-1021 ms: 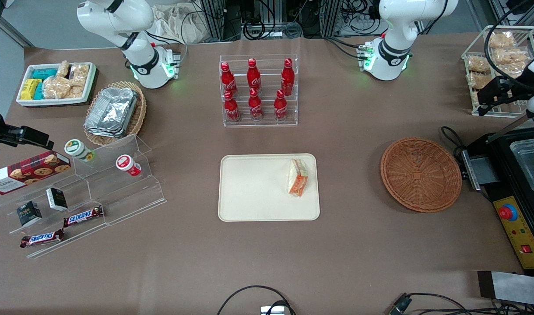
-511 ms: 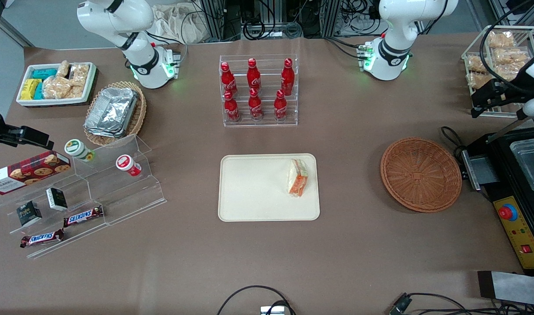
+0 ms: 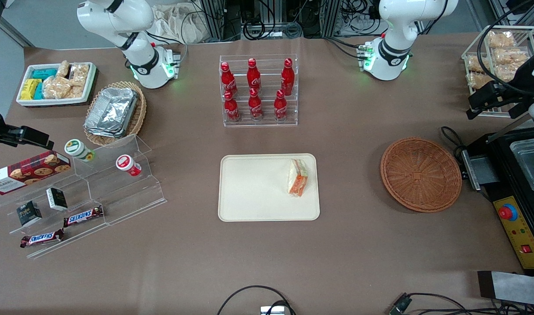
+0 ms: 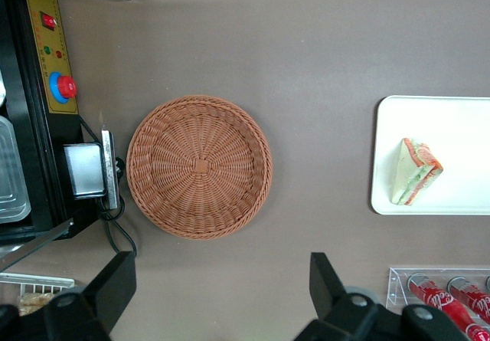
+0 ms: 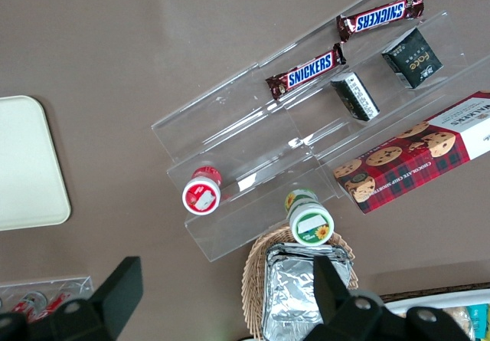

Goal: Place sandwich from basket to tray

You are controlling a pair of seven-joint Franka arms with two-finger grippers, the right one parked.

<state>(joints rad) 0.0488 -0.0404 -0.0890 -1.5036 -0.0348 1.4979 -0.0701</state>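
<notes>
Broadly, the brown worktop (image 3: 359, 245) fills the front view, with wide bare room across the lower part of the frame and between the tray and the basket; the cream tray (image 3: 254, 188) lies at the centre of that frame, its rim apart from everything round it; the reddish-brown basket (image 3: 420, 174) sits at the right of the frame, toward the working arm's end, with nothing in it, its rim near a black machine (image 3: 518, 192) at the right edge but not touching it; a clear rack of red bottles (image 3: 259, 89) stands above the tray in the frame, farther from the camera, with a strip of bare worktop between; the sandwich (image 3: 297, 177) lies on the tray, close to the tray's edge nearest the basket, its filling layers facing the lower part of the frame.

The left arm reaches in at the upper right edge of the front view, and its hand (image 3: 490, 98) hangs high above the worktop, beside a wire rack of bagged snacks (image 3: 499, 52), well apart from basket and tray; the wrist view looks straight down and shows the hand (image 4: 218, 295) spread wide with nothing between its two dark fingers (image 4: 115, 280), and the basket (image 4: 199, 166) whole with nothing inside, the sandwich (image 4: 414, 171) on the tray (image 4: 459, 126), which the frame edge cuts off.
</notes>
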